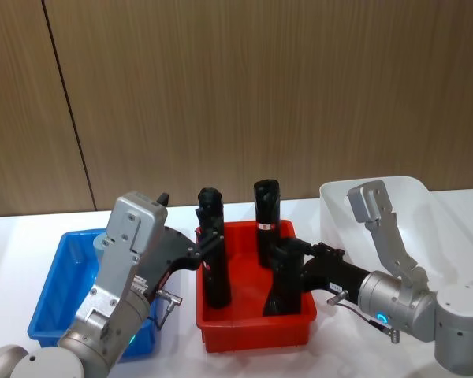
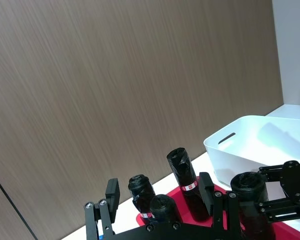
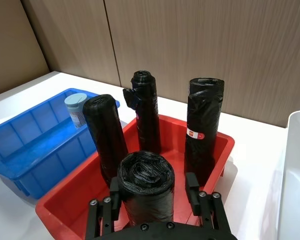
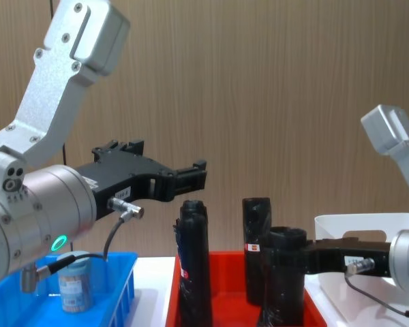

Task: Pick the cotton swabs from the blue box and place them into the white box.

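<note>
1. Head view: the left end effector [image 1: 191,253] is hovering by the red bin [image 1: 256,324], beside the blue box [image 1: 51,303]. The right end effector [image 1: 288,276] is closing around a black roll [image 1: 282,293], a non-target.
2. Left wrist view: the left fingers [image 2: 112,192] are standing apart, holding nothing. The white box [image 2: 250,150] is sitting beyond the rolls.
3. Right wrist view: the cotton swabs [image 3: 78,110] are sitting in the blue box's far corner.
4. Chest view: the jar is unpicked, so this looks like the approach step. Next, the left arm probably needs to drop into the blue box.
</note>
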Robot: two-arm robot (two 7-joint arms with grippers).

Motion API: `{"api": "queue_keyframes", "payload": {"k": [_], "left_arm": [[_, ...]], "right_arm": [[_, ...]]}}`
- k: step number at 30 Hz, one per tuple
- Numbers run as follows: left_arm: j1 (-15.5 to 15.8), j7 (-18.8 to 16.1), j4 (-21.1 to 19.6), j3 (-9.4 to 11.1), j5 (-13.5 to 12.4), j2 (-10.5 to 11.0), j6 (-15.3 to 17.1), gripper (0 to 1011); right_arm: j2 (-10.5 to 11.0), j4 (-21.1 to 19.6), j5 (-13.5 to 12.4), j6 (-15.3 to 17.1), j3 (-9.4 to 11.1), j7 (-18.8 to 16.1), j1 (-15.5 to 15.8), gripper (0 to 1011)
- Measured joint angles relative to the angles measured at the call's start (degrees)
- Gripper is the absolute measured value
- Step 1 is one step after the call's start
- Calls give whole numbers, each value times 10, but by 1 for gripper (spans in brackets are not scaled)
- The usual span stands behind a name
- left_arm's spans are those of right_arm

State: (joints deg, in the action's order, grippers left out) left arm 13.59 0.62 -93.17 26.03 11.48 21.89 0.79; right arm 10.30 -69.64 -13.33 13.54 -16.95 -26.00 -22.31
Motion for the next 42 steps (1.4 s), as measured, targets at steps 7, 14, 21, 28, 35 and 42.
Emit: {"api": "queue_keyframes", "payload": {"k": [7,14,21,28,35,42], "left_arm": [[0,0,0,0,0,0,0,1004],[0,0,0,0,0,0,0,1004],[0,0,0,0,0,0,0,1004],[0,0,0,0,0,0,0,1004],[0,0,0,0,0,0,0,1004],[0,0,0,0,0,0,0,1004]], "right_arm": [[0,1,-2,-2,-1,-2,-1,589],[3,-13,-8,-2,0,-3,2,485],[9,-41,-20,0,4,-2,9,443],[18,-80,-35,0,11,3,16,400],[30,-123,-51,0,25,13,19,366],[44,-156,-67,-1,41,26,18,363]]}}
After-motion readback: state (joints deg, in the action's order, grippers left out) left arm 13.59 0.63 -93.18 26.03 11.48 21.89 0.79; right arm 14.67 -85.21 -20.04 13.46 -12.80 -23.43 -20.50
